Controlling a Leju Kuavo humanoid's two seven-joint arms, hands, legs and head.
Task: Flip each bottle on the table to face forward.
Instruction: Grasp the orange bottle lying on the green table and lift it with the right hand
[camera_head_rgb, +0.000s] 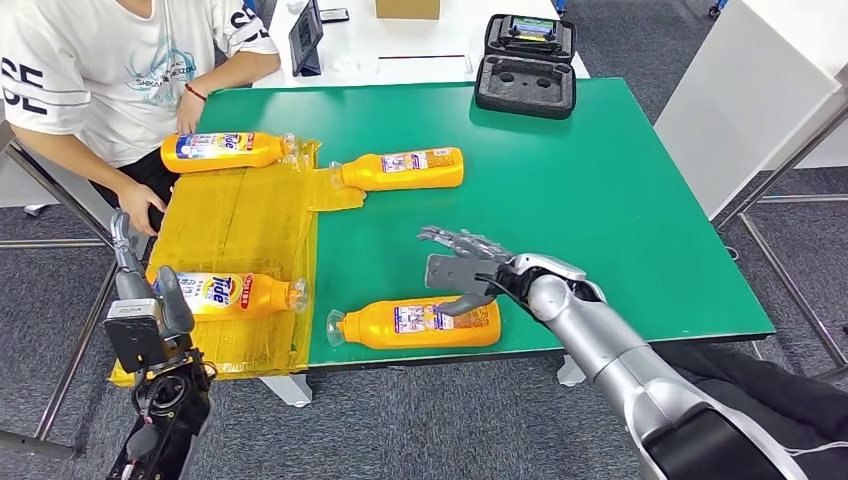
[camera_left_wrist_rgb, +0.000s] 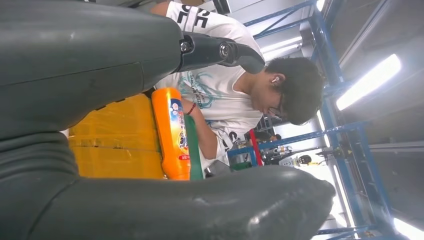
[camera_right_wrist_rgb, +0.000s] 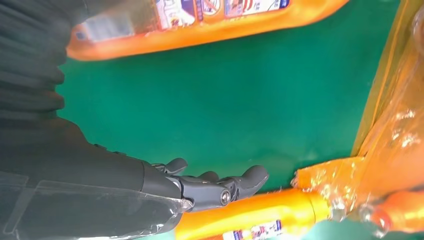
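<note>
Four orange bottles lie on their sides on the green table (camera_head_rgb: 620, 200). Two show the Tide front label on the yellow sheet (camera_head_rgb: 240, 225): a far one (camera_head_rgb: 215, 151) and a near one (camera_head_rgb: 225, 295). Two show small back labels on bare green: a far one (camera_head_rgb: 405, 169) and a near one (camera_head_rgb: 420, 323) by the front edge. My right hand (camera_head_rgb: 465, 270) hovers open just behind the near back-label bottle (camera_right_wrist_rgb: 200, 22), fingers (camera_right_wrist_rgb: 220, 187) spread toward the sheet, the far bottle (camera_right_wrist_rgb: 260, 220) beyond them. My left hand (camera_head_rgb: 150, 320) hangs open off the table's front left corner, beside the near Tide bottle (camera_left_wrist_rgb: 172, 132).
A person in a white shirt (camera_head_rgb: 110, 70) sits at the far left, one hand by the far Tide bottle. A black foam case (camera_head_rgb: 527, 65) stands at the back edge. A white table with a tablet (camera_head_rgb: 305, 35) lies behind. White panels (camera_head_rgb: 740, 90) flank the right.
</note>
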